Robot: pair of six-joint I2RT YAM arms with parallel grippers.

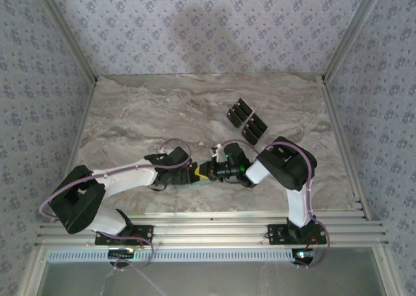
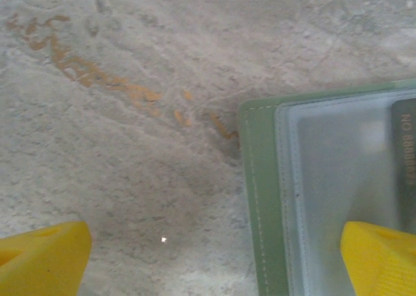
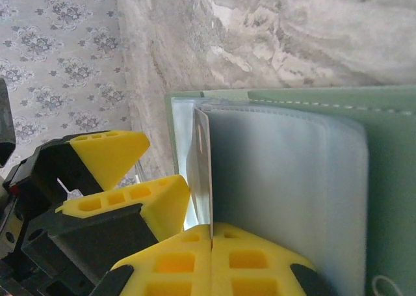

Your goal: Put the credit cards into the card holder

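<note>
The card holder lies open on the table, pale green outside with a pale blue-grey, clear-pocketed inside. My right gripper is shut on a thin credit card, seen edge-on, whose far end is at the holder's pocket. In the left wrist view a dark card with printed numbers shows at the picture's right edge. My left gripper is open and low over the table, one yellow finger over bare marble and the other over the holder. The two grippers meet near the table's front.
More black credit cards lie in a loose group on the marble table beyond the grippers, right of centre. Patterned walls close in the back and both sides. A metal rail runs along the near edge.
</note>
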